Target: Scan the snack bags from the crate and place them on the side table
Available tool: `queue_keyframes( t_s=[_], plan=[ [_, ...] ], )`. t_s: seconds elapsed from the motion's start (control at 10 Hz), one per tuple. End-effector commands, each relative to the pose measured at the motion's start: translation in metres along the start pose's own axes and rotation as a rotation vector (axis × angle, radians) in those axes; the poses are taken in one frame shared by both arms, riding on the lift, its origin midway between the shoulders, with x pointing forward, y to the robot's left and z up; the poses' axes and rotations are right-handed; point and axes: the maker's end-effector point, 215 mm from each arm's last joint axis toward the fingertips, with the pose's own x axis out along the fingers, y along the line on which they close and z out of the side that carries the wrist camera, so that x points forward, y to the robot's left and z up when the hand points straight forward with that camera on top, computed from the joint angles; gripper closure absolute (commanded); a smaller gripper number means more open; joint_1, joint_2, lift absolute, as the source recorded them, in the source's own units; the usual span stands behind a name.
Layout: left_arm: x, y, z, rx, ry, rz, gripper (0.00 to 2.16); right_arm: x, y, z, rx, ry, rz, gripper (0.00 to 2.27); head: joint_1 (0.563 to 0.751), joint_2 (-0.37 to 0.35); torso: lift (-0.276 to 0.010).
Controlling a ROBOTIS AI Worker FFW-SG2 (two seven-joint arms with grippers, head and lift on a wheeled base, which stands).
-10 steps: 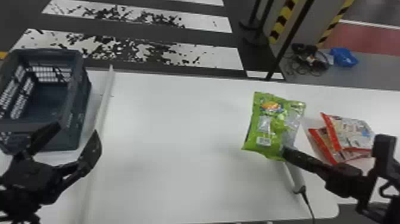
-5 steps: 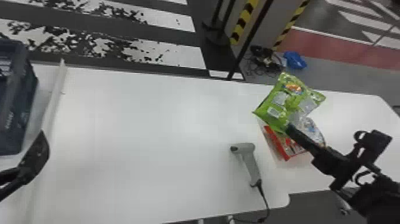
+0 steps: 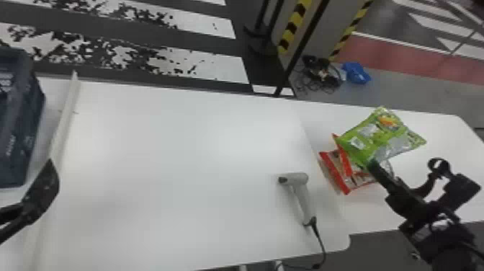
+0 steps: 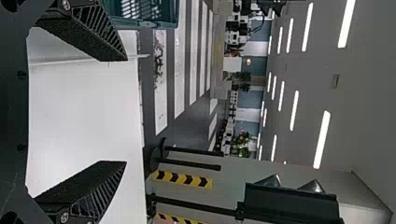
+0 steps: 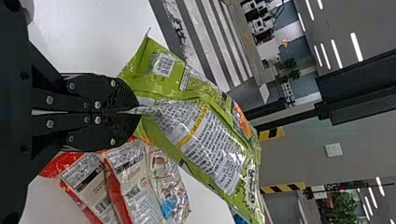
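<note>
On table [image 3: 180, 162], scanner [image 3: 298, 178], nose [image 3: 283, 180] left, handle [image 3: 305, 205] nearward

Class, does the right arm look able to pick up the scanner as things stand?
Probably not: its jaws are shut on the green bag, though the scanner lies uncovered on the table.

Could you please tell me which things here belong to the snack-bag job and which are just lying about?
Job:
- green snack bag, in the right gripper
- red snack bags
- scanner
- crate
- side table

Lying about:
- blue bundle, on the floor
- cable heap, beside it
</note>
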Motion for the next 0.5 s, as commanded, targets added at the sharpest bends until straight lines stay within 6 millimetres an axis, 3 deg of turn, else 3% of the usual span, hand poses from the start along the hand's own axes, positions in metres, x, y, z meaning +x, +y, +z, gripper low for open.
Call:
queue_keyframes(
  t_s=[0.0,0.1,0.3,0.4],
  plan=[
    [0.000,0.000,-0.001,-0.004,0.000,0.001,0.08,0.005,-0.012,-0.021,0.023,0.029,-0.040,1.95,0.695,-0.350,-0.094],
    [0.000,0.000,-0.001,-0.004,0.000,0.001,0.08,0.009,-0.019,-0.037,0.051,0.072,-0.066,1.64,0.695,-0.350,-0.094],
    [-0.002,0.000,-0.002,-0.006,0.002,0.002,0.08,0.015,-0.031,-0.056,0.078,0.109,-0.109,0.13,0.695,-0.350,-0.094],
    [-0.003,0.001,-0.001,-0.003,-0.001,0.003,0.08,0.015,-0.035,-0.058,0.080,0.111,-0.128,0.02,0.695,-0.350,-0.094]
  ],
)
